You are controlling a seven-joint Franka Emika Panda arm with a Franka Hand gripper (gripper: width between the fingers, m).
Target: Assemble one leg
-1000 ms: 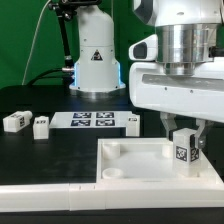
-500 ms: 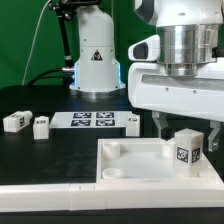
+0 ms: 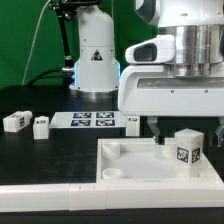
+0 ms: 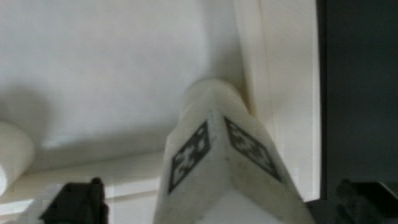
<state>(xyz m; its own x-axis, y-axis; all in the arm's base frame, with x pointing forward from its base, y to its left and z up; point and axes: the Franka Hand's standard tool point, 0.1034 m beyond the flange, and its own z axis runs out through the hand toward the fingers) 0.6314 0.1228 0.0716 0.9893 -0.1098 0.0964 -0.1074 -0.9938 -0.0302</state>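
hovering spread wide and empty, the hand (image 3: 185, 127) clears the leg (image 3: 187, 150) standing in the tabletop (image 3: 140, 168).

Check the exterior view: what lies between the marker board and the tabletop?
A white leg stands between the marker board and the tabletop, in the exterior view.

A robotics lab: green screen (image 3: 25, 45), marker board (image 3: 90, 120).

- The leg (image 4: 217, 150) stands on a corner edge toward the camera, showing two faces, each with a black-and-white tag.
- It rests on the white tray (image 4: 107, 70), close to the tray's raised rim.
- The claw (image 4: 217, 204) is spread, its two dark fingertips (image 4: 79, 200) flanking the leg, apart from it.
- A dark tabletop (image 4: 365, 90) lies beyond the rim.
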